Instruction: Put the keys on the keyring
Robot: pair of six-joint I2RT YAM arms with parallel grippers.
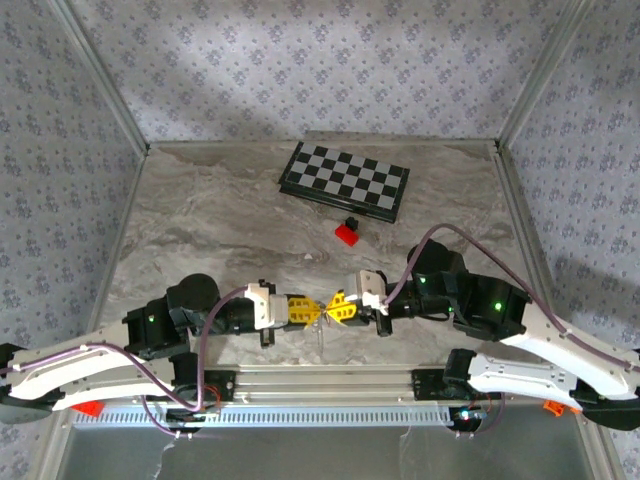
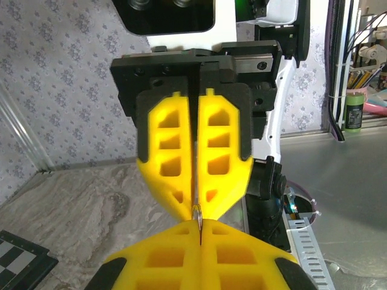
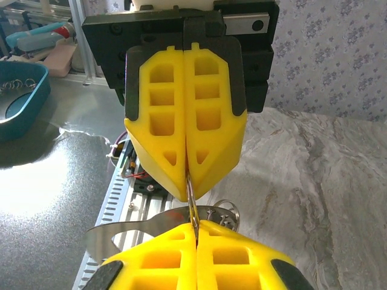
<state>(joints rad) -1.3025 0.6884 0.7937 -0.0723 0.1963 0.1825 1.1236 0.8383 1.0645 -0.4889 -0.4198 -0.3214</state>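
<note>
Nose to nose over the near part of the table (image 1: 200,220): the left end effector (image 1: 316,310) and the right end effector (image 1: 332,308) meet tip to tip, with the metalwork pinched in the air between them. The right one's jaws are still slightly parted at a flat silvery key (image 3: 121,232), whose body sticks out sideways from the fingertips in the right wrist view. The left one is fully closed on a thin metal edge that looks to be the keyring (image 3: 225,208), a small coiled wire ring just beside the fingertips, though exactly which piece is at each tip is hard to make out. Expect both parts to be light, stiff and slick against those yellow fingers, so a slight twist could let them swivel in the grip. Best to hold the key by its broad flat end and the ring across its wire, leaving the split free for threading.
</note>
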